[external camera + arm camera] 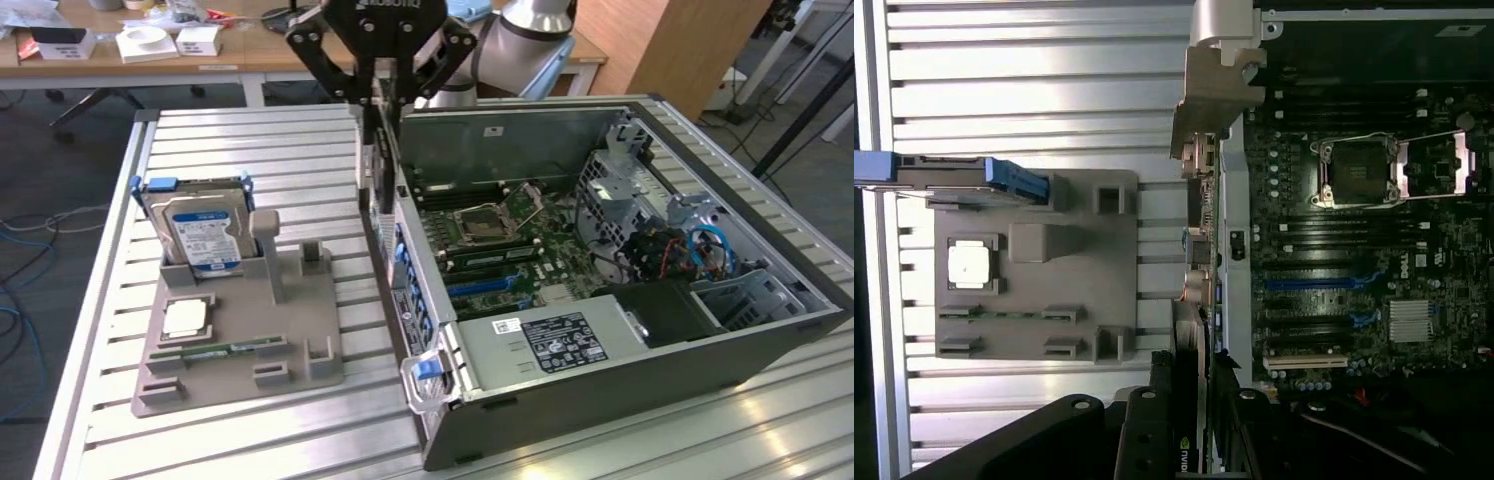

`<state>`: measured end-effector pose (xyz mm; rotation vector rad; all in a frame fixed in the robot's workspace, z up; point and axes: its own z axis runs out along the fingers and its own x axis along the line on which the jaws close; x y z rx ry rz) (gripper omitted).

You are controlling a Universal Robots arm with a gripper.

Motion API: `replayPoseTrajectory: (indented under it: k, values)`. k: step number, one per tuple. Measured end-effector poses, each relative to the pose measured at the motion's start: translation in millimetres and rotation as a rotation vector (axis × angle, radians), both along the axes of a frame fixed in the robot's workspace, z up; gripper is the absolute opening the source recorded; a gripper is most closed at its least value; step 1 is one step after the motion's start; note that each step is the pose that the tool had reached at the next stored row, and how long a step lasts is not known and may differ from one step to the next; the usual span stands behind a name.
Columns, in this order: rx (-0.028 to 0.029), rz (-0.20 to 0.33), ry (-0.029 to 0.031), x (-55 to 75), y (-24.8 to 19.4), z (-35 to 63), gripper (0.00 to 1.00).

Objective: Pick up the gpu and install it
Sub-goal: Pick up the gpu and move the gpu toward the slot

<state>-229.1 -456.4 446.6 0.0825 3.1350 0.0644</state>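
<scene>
Exterior view has the gripper (pixel 380 98) at the top middle of the frame, jaws clamped on the gpu (pixel 383 160). The card hangs upright and edge-on below them, clear of the table (pixel 240 140). It sits right at the near wall of the open PC case (pixel 601 400), between the grey parts tray (pixel 247 335) on the exterior view's left and the motherboard (pixel 514 250) on the right.

Wrist view looks straight down along the card's edge (pixel 1191 340), with its silvery bracket (pixel 1216 90) lined up against the case wall rather than over the board.

So I'd call the pick-up done. The install isn't: the card isn't touching any slot, and the blue expansion slots (pixel 1319 283) look bare. The hard drive (pixel 200 235), processor chip (pixel 184 318) and green memory stick (pixel 214 350) are sitting on the tray, untouched.
</scene>
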Motion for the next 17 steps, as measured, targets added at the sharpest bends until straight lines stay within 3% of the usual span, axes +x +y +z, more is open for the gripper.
replayPoseTrajectory:
  k: [17]
  values:
    - [0.0003, 0.0, 0.0009, 77.4, 0.0, -0.1, 0.26]
